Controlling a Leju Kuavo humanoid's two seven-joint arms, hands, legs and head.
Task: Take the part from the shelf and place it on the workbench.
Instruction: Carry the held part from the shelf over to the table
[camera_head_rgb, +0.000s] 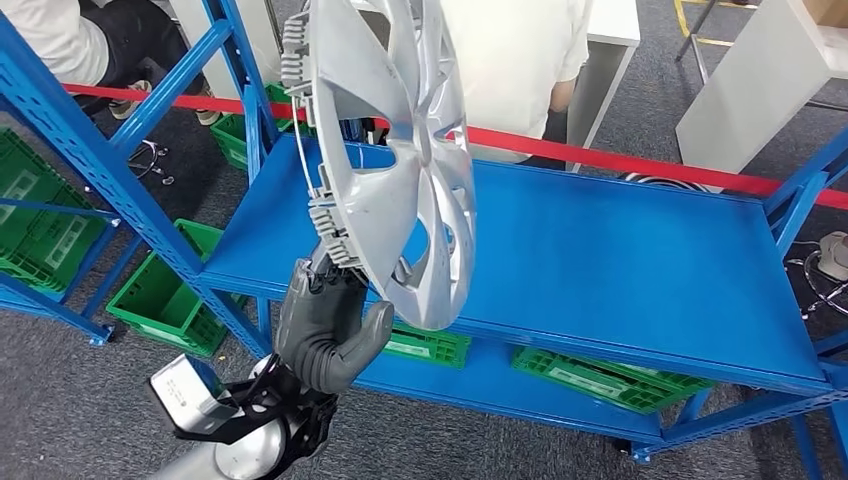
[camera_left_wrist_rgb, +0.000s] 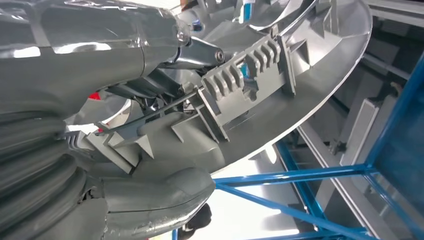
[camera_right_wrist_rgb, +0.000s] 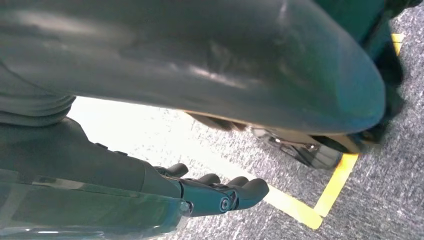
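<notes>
A silver wheel cover (camera_head_rgb: 385, 150) stands almost on edge above the blue shelf (camera_head_rgb: 620, 260), lifted off its top board. My left hand (camera_head_rgb: 325, 325) grips its lower rim from below, thumb on the front face. In the left wrist view the ribbed back of the wheel cover (camera_left_wrist_rgb: 280, 75) lies against my left hand (camera_left_wrist_rgb: 150, 195), whose thumb presses under the rim. My right hand (camera_right_wrist_rgb: 215, 192) hangs beside my body over the grey floor, its dark fingers loosely curled and holding nothing.
Green crates (camera_head_rgb: 165, 300) sit on the floor and on the lower shelf board (camera_head_rgb: 600, 380). A red tape barrier (camera_head_rgb: 640, 160) runs behind the shelf, with people (camera_head_rgb: 520, 60) sitting beyond it. A second blue rack (camera_head_rgb: 60, 170) stands at left. Yellow floor tape (camera_right_wrist_rgb: 320, 200) runs under my right hand.
</notes>
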